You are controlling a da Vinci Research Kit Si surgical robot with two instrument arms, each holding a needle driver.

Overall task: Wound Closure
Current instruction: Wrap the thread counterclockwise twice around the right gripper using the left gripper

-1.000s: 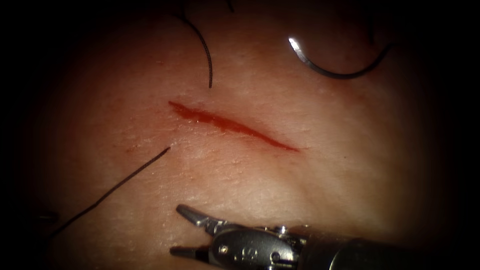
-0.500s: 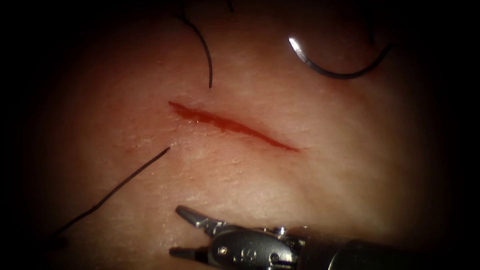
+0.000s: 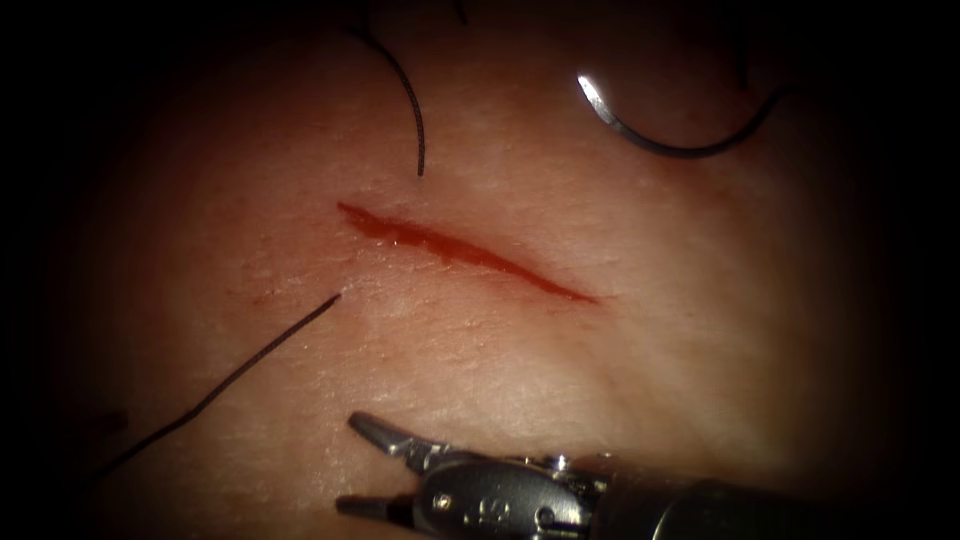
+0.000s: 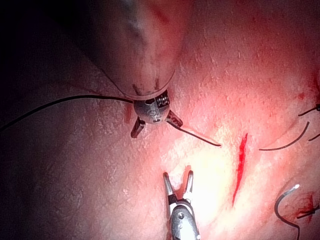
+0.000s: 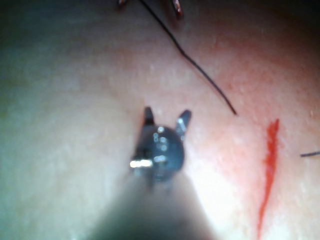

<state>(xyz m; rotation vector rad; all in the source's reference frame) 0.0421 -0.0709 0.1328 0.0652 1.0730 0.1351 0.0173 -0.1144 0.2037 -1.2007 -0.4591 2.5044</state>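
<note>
The right tool [image 3: 358, 463], jaws spread and holding nothing, hovers below the cut [image 3: 465, 250]. The left tool [image 4: 152, 126] is spread too. The needle [image 3: 665, 125] lies free on the tissue [image 3: 640, 330]; thin, stiff and slippery, best gripped mid-curve.

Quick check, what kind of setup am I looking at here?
Likely a bench suturing practice rig: tissue with a red cut, a curved needle lying free beyond it, and the right tool open, holding nothing.
</note>
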